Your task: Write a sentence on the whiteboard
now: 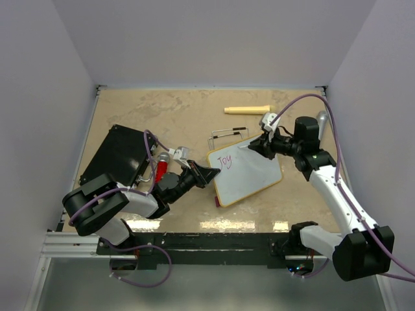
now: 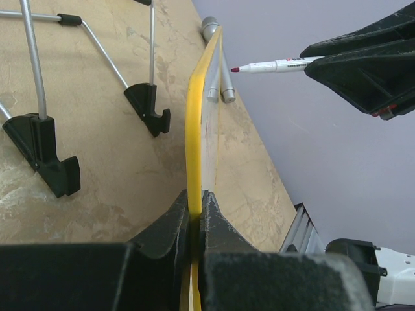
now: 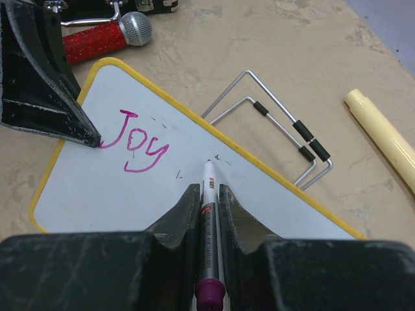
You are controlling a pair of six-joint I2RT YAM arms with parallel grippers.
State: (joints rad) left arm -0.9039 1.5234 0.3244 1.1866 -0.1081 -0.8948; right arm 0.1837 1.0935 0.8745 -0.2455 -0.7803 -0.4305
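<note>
The whiteboard [image 1: 249,172] lies tilted at the table's middle, its yellow rim [image 2: 193,129] seen edge-on in the left wrist view. My left gripper [image 1: 211,175] is shut on that rim at the board's left corner [image 2: 196,201]. Of the sentence, only the pink word "Joy" [image 3: 139,146] is on the board, near the left fingers [image 3: 39,84]. My right gripper [image 3: 209,191] is shut on a white marker [image 3: 209,188] with a purple end. Its tip points at the board just right of "Joy". In the left wrist view the marker [image 2: 275,65] sits a little off the board's face.
A black flat case [image 1: 117,155] lies at the left, with a red microphone [image 1: 161,170] beside it. A wire stand [image 1: 228,135] with black feet rests just behind the board. A pale-yellow cylinder [image 1: 248,109] lies near the back wall.
</note>
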